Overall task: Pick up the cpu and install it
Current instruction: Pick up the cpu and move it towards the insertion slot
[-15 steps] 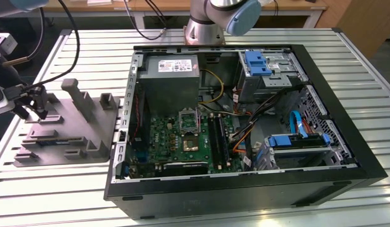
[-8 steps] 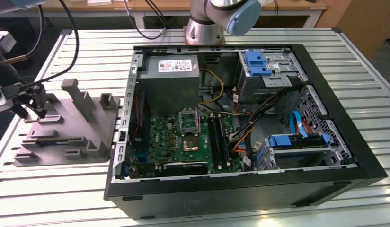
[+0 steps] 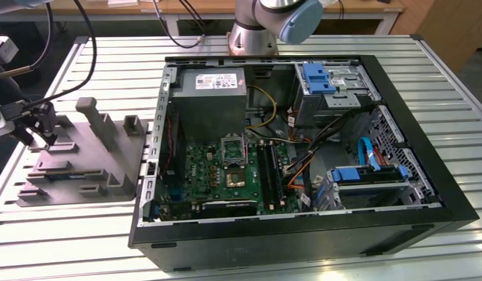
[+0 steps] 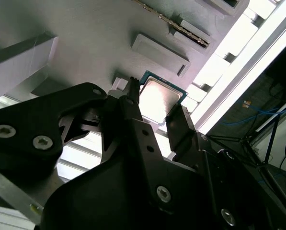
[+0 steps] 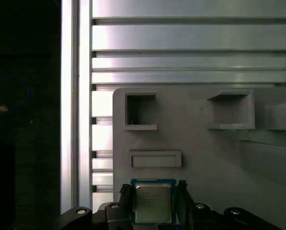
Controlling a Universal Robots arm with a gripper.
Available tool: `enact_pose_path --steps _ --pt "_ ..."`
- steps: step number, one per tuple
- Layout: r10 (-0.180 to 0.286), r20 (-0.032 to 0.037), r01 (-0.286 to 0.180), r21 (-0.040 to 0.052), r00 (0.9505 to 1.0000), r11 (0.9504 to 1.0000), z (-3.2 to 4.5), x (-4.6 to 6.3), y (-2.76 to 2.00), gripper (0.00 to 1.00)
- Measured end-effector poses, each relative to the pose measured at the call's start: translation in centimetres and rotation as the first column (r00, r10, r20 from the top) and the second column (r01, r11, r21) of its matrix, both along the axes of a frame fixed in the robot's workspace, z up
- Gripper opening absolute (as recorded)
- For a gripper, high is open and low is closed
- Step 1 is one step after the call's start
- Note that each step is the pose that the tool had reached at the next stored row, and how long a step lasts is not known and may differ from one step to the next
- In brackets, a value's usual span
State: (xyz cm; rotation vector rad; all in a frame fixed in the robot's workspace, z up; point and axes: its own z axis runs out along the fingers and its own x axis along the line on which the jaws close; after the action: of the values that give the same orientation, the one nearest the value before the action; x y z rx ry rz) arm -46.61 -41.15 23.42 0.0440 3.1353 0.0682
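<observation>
Work is centring on the pickup end in the exterior view: the tool (image 3: 38, 139) is hanging just over the grey moulded tray (image 3: 93, 175) on the slatted desk (image 3: 69, 246), while the open computer case (image 3: 428, 193) is lying well away from the tool, with the silvery socket (image 3: 232, 147) sitting deep inside it on the motherboard. In the second wrist view the cpu (image 4: 158, 98) is sitting between the tool's fingers (image 4: 180, 123), its pale metal top facing outward and catching glare. The tool is looking closed down to the chip's width, one finger against each of two opposite edges; whether the chip is resting on the tray beneath the tool or is already clear of it, I cannot tell. In the first wrist view the chip is again lying squarely between the two tips, and the tray's empty pockets are lying beyond the tool. The grip is taking only thin edges, so I judge slipping to be the main danger: a small tilt or a quick swing could let the chip rotate or drop. Any twist in the grip would be carrying over to the socket, where a skewed chip could sit badly on the contacts. The case walls and loose cables (image 3: 334, 132) near the socket are also narrowing the way down for the tool.
</observation>
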Motion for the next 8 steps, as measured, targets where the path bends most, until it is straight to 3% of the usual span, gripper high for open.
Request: enact_pose_path --steps 8 --pt "0.000 -0.0002 0.000 -0.0001 1.0000 1.0000 0.30 0.00 0.00 0.47"
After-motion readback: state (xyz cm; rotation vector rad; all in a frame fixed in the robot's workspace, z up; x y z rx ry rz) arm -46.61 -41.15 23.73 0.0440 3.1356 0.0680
